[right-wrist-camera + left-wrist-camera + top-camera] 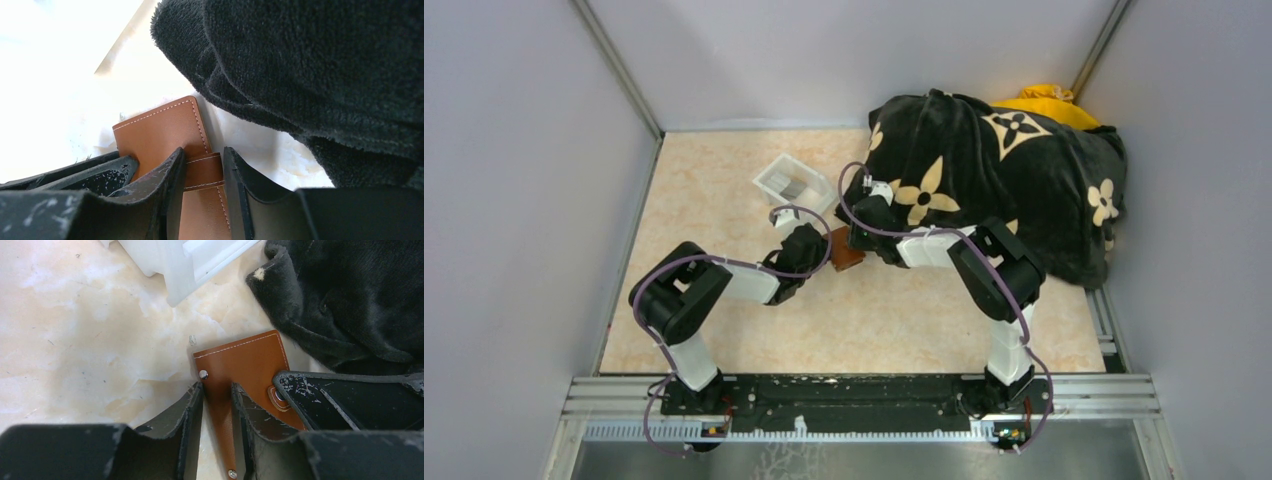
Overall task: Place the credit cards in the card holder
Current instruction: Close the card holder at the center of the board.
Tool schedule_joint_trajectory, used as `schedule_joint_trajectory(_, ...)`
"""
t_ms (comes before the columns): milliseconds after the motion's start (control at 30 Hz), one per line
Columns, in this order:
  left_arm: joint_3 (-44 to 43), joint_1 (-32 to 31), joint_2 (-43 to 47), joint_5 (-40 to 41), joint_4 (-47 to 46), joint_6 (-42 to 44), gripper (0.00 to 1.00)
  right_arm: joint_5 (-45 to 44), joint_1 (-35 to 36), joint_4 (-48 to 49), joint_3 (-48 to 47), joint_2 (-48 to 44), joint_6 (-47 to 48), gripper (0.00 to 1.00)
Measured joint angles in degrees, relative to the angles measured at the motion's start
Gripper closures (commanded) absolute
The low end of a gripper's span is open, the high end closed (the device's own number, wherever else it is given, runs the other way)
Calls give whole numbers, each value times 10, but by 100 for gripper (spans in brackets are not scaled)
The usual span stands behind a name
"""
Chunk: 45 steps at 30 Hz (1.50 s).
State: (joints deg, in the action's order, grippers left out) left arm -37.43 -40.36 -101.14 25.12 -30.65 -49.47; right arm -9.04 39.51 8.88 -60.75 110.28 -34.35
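Card holder: brown leather (240,365) with pale stitching along its edges, silver snap studs and a strap across it. It is on the marbled table (724,200), between my two grippers, just beside the black blanket (994,180) and near a corner of the clear plastic tray (190,265).
Left gripper (216,392): fingers narrow, and a strip of the leather fills the gap. I cannot tell whether I pinch it or only straddle it.
Right gripper (202,152): fingers somewhat apart, astride the strap. Gripping or merely touching, I cannot tell.
Credit cards (796,187): a greyish patch inside the tray, seen only from above, too small to count.
Hidden: my own fingers cover the holder's near part in both wrist views. From above only a brown corner shows between the grippers. A yellow cloth (1044,100) peeks out behind the blanket, mostly covered.
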Motion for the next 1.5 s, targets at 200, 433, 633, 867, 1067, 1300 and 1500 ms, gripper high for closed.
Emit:
schedule_joint_trajectory(200,-1,0,0,0,2,-4,72,-56,21,35,23,-3,-19,67)
schedule_joint_trajectory(433,-10,3,-4,-3,13,-13,73,-121,41,82,46,4,-39,67)
schedule_joint_trajectory(633,-15,4,-6,-5,22,-24,77,-186,62,127,61,18,-57,68)
schedule_joint_trajectory(867,-20,6,-12,-5,23,-43,81,-273,88,176,69,40,-76,69)
schedule_joint_trajectory(1067,-17,6,-11,-5,21,-57,82,-329,106,200,71,57,-93,70)
schedule_joint_trajectory(1300,-8,9,-11,-10,6,-75,85,-394,125,225,71,79,-114,70)
schedule_joint_trajectory(1500,-5,9,-12,-11,1,-80,86,-442,139,229,59,95,-126,72)
